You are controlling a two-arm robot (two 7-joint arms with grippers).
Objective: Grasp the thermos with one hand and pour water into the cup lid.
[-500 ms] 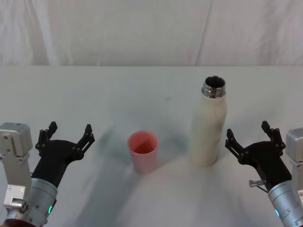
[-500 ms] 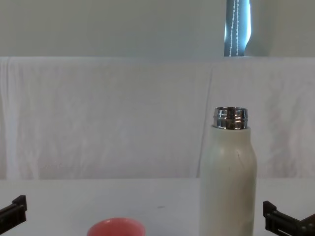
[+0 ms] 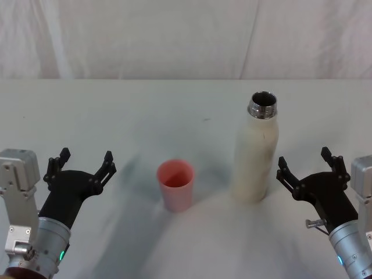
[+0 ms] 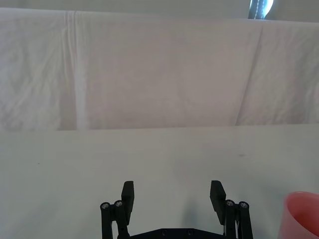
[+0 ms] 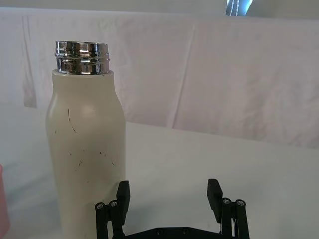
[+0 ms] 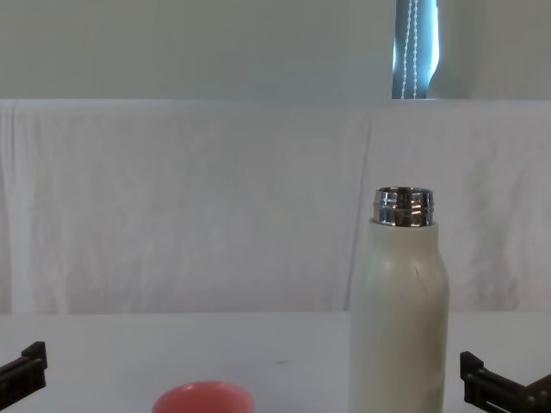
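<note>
Right claw [image 6: 495, 391] half cut off

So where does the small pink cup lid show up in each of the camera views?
Head view: small round pink cup lid at centre, upright, left of the tall cream-white thermos.
Chest view: its rim at the bottom edge, left of the thermos.
Left wrist view: cropped at the lower right corner.
Right wrist view: a sliver at the left edge, left of the thermos.
Shared landmark: the thermos.

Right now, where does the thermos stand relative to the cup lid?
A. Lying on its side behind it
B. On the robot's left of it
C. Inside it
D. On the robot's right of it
D: the thermos stands upright to the right of the cup lid, apart from it.
</note>
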